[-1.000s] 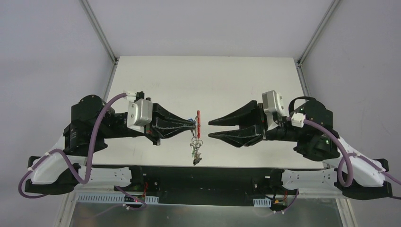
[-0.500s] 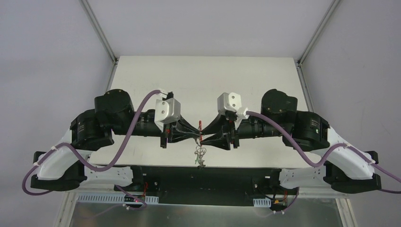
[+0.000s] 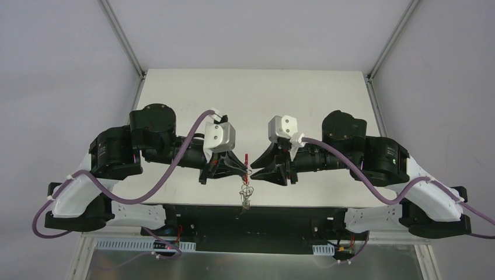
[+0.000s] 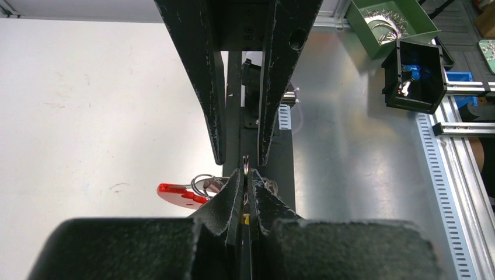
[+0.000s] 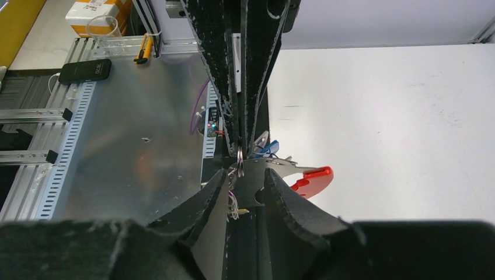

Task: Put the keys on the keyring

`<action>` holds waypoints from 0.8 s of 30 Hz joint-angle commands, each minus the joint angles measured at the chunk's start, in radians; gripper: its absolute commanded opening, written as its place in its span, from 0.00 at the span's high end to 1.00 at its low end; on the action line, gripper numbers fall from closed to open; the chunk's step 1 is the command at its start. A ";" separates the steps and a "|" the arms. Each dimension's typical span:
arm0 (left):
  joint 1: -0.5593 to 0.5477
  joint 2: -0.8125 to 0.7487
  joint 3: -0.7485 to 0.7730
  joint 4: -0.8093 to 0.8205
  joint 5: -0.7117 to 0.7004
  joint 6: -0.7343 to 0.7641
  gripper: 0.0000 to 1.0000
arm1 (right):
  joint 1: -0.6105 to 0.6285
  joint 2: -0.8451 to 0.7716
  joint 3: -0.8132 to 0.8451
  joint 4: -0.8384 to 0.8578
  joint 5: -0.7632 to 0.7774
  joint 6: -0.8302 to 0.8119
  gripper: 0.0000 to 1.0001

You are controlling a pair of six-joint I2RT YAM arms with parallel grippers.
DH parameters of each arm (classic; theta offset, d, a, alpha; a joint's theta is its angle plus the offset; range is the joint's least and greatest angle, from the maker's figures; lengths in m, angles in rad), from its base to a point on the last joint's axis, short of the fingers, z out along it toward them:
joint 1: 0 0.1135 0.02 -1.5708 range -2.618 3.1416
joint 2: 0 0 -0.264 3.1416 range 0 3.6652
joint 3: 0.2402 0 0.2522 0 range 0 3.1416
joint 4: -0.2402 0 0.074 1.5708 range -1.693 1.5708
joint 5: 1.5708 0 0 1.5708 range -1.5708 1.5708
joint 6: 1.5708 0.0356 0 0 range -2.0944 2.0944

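Observation:
The keyring hangs in the air between my two grippers, at the table's near edge. Its red clip [image 3: 247,160] points up, and the chain of silver rings [image 3: 246,195] dangles below. My left gripper [image 4: 245,175] is shut on a silver ring [image 4: 246,165] seen edge-on. My right gripper [image 5: 245,174] is open, its fingertips [image 4: 218,153] on either side of that ring and the grey flat piece [image 5: 252,182] between its jaws. A blue key [image 5: 269,147] and a yellow key [image 5: 242,210] hang in the bunch. The red clip shows in both wrist views [image 4: 178,194] [image 5: 312,178].
The white table [image 3: 251,99] stretches behind the grippers, and a black crossbar [image 3: 245,213] lies right under the bunch. Off the table, the left wrist view shows a green bin [image 4: 391,23] and a black box [image 4: 414,76]. The right wrist view shows a phone [image 5: 92,70].
My right gripper has moved in from the right and turned, its open jaws now around the ring. Both arms have shifted toward the near edge, with the left gripper still holding the bunch.

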 commanded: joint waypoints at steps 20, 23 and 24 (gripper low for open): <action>-0.007 0.027 0.082 -0.070 0.017 0.015 1.00 | 0.001 0.026 0.011 0.003 -0.015 0.035 0.72; -0.006 0.028 0.086 -0.073 0.018 0.016 1.00 | 0.002 0.035 0.013 0.003 -0.017 0.037 0.76; -0.007 0.029 0.087 -0.074 0.017 0.016 1.00 | 0.001 0.037 0.014 0.003 -0.020 0.038 0.78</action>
